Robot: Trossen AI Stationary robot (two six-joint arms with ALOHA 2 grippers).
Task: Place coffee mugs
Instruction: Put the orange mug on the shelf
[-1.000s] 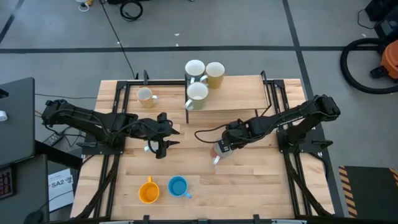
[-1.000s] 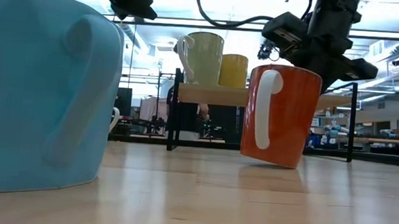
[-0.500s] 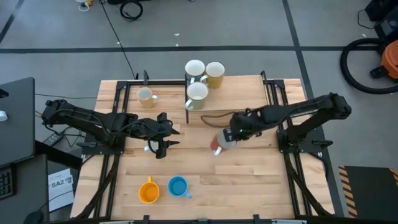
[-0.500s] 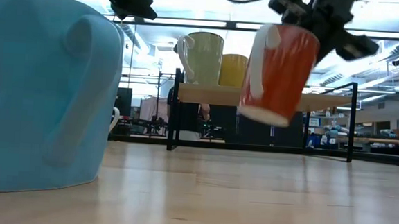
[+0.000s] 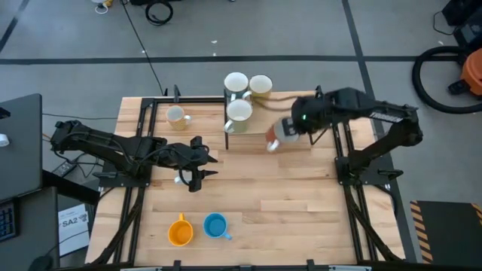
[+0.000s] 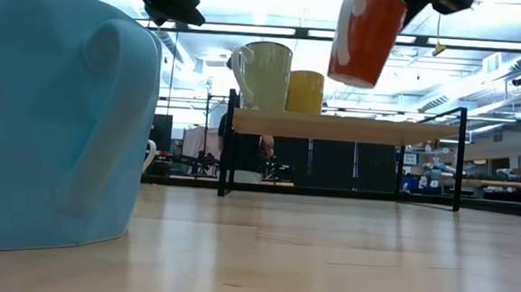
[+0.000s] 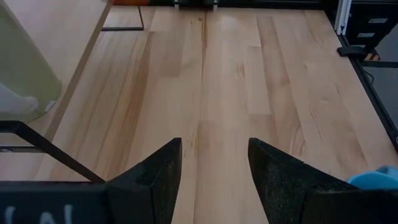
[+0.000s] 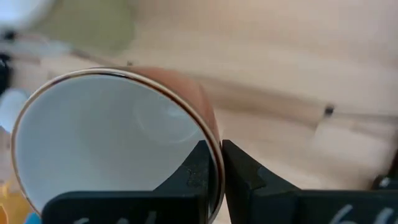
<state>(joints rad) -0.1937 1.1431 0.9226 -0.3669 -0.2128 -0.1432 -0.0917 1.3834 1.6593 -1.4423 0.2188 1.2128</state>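
Gripping the reddish-brown mug point(image 5: 277, 135) by its rim, the right pincer point(image 5: 288, 129) holds it airborne at the shelf's point(image 5: 301, 113) five o'clock; left pincer point(image 5: 194, 181) hangs released over the worktop point(image 5: 301, 218).

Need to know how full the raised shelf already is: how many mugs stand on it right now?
3, all at its left end: two green mugs and a yellow mug. The reddish-brown mug hangs tilted in the right gripper, not set down.

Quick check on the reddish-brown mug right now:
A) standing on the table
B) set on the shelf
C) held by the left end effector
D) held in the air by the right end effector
D: the right end effector pinches the reddish-brown mug by its rim, clear above the shelf.
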